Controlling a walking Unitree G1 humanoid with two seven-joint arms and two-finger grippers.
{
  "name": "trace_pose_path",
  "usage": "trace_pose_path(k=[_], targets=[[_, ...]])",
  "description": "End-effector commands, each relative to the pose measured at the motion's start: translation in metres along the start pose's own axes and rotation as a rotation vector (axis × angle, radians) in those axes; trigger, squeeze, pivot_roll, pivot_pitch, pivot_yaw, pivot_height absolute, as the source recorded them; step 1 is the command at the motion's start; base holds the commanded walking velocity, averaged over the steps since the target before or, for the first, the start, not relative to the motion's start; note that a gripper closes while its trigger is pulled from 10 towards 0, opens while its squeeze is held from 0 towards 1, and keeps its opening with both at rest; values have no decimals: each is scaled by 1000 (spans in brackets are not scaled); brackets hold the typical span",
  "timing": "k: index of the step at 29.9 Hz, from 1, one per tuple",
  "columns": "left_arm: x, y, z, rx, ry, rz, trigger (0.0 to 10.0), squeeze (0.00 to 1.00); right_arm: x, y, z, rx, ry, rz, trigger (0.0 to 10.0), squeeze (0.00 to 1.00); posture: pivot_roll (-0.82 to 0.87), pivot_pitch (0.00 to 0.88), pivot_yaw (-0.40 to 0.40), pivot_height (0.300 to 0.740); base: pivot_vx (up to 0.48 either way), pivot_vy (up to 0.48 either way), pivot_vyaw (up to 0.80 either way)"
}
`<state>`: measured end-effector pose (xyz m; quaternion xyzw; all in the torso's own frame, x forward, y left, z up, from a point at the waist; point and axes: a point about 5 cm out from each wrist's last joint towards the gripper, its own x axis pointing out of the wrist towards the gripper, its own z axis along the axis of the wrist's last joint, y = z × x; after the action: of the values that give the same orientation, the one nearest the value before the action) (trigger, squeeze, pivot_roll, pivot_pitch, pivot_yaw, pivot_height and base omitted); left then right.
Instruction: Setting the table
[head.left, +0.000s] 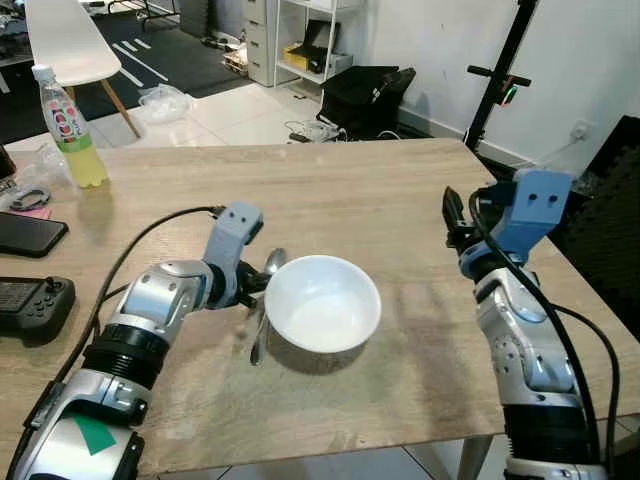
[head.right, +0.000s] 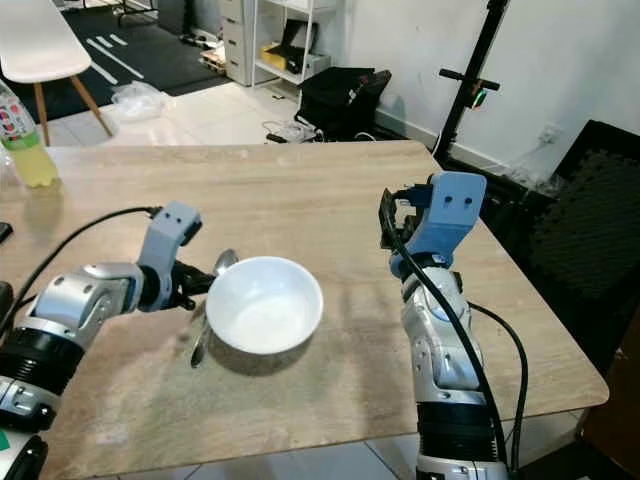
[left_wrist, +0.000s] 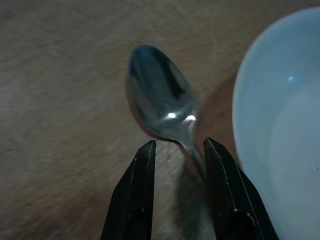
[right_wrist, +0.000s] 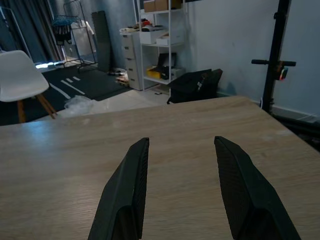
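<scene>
White bowl (head.left: 322, 303) sitting near the middle of the wooden table (head.left: 380, 200), round, smooth and glossy, nothing inside it. Metal spoon (head.left: 266, 300) lying flat on the tabletop just to the left of the bowl, right against its rim, oval head pointing away from the robot, thin handle running back toward the near edge; polished, shiny, catching a bright glint in the left wrist view (left_wrist: 162, 97). Left gripper (head.left: 252, 285) low at the spoon's neck, black fingers (left_wrist: 135, 200) parted on either side of the handle with a gap showing on one side, not closed on it. Right gripper (head.left: 452, 222) raised above the right part of the table, well apart from the bowl, fingers (right_wrist: 125, 195) spread wide with nothing between them. Over on the far left, a bottle (head.left: 70, 130) of yellow drink standing upright, a black phone (head.left: 28, 234) lying flat and a black game controller (head.left: 35, 304) near the edge. Beyond the table, a white chair (head.left: 70, 45) and a black bag (head.left: 365, 95) on the tiled floor.
</scene>
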<state>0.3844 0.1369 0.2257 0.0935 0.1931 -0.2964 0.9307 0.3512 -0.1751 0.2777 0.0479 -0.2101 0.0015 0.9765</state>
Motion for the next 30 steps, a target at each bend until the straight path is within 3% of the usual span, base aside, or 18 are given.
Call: trace_pose_path(k=[1, 20, 27, 29, 30], targets=[[4, -2, -6, -6, 29, -17, 10000, 0, -3, 0, -5, 0, 9, -3, 10000, 0, 195, 121, 48, 740, 0, 0, 0], [22, -1, -7, -47, 53, -12, 10000, 0, -5, 5, -9, 19, 17, -7, 10000, 0, 196, 142, 60, 740, 0, 0, 0], [28, -6, -3, -5, 65, -1, 10000, 0, -6, 5, -10, 25, 19, -12, 10000, 0, 198, 145, 65, 740, 0, 0, 0], [30, -6, -6, 11, 84, 13, 9608, 0, -6, 5, -10, 25, 19, -12, 10000, 0, 198, 146, 68, 740, 0, 0, 0], [31, -6, -10, 19, 103, 18, 8588, 0, -6, 5, -11, 26, 19, -14, 10000, 0, 201, 147, 72, 740, 0, 0, 0]])
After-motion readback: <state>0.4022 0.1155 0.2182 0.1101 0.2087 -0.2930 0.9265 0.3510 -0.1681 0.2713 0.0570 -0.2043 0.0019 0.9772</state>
